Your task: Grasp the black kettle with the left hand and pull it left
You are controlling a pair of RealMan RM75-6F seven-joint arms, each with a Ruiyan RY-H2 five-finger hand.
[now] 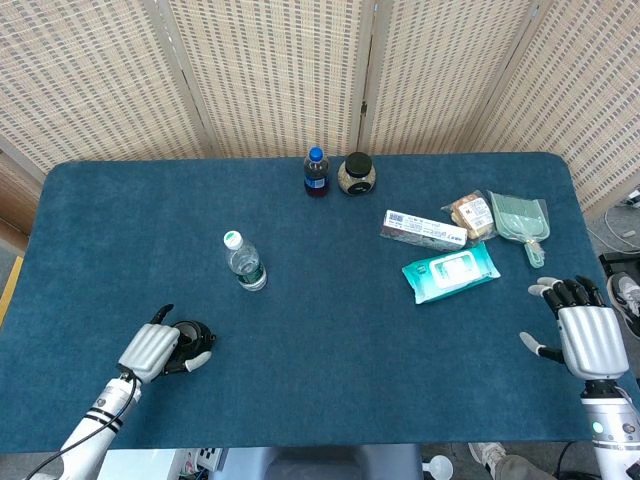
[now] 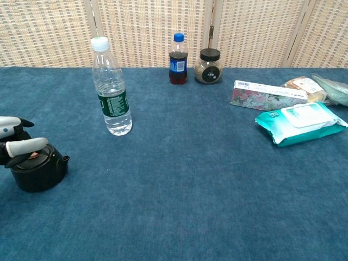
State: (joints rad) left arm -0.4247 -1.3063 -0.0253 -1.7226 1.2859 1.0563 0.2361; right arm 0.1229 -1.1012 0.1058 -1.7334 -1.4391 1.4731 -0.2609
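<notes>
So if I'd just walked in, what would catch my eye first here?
Probably the left robot hand at the table's near left corner, resting on top of a small black kettle. Next, the tall clear water bottle standing alone on the blue table, left of centre. Then the clutter on the right: a teal wipes pack beside a flowered box, with the right robot hand open nearby, holding nothing.
</notes>
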